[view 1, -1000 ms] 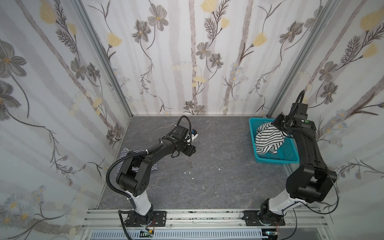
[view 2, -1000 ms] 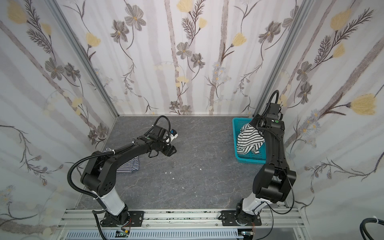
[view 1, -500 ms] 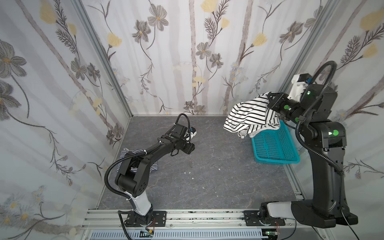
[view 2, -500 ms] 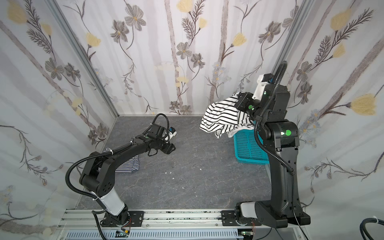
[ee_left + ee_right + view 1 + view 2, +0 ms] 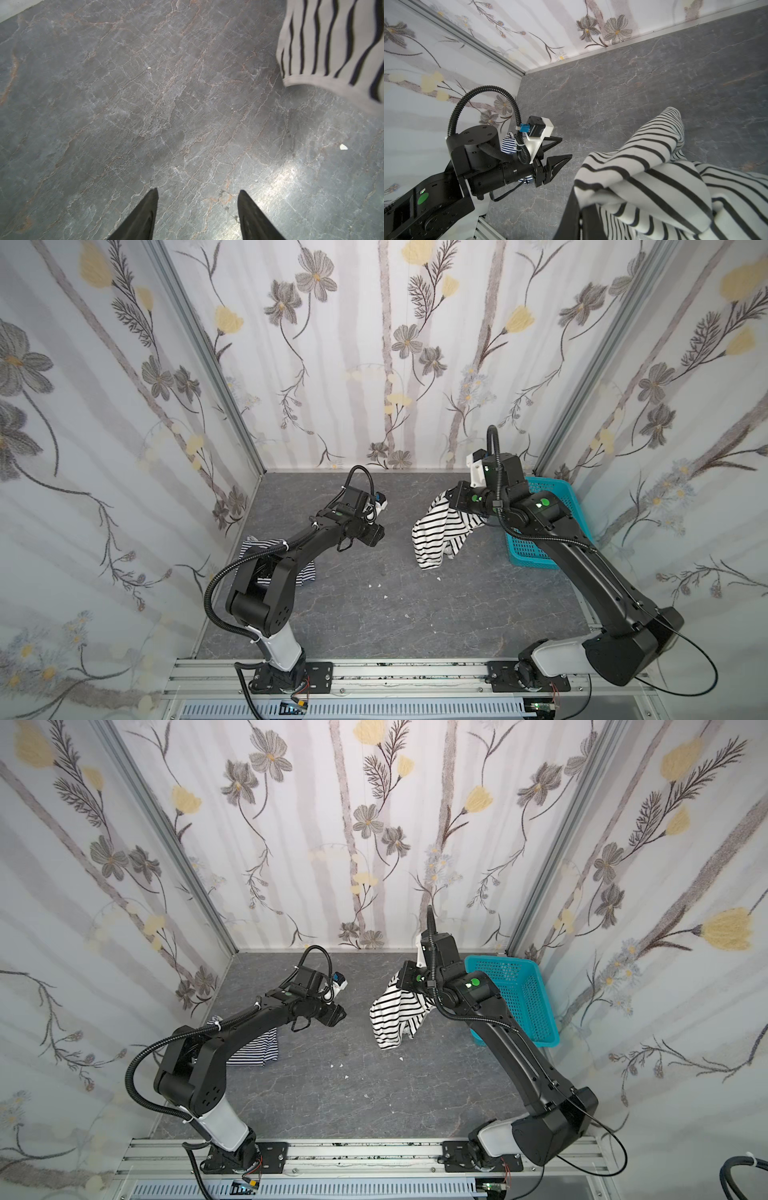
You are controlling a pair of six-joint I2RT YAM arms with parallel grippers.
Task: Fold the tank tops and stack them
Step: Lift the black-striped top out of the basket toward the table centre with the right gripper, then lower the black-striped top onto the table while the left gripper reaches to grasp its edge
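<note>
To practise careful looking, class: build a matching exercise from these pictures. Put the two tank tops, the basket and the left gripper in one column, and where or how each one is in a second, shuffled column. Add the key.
Column one
1. wide-striped tank top
2. fine-striped tank top
3. turquoise basket
4. left gripper

Column two
A. open, holding nothing, above the bare table
B. at the table's far right corner
C. hanging from the shut right gripper
D. lying on the table, partly hidden by the left arm

Pairs: 1-C, 2-D, 3-B, 4-A
</note>
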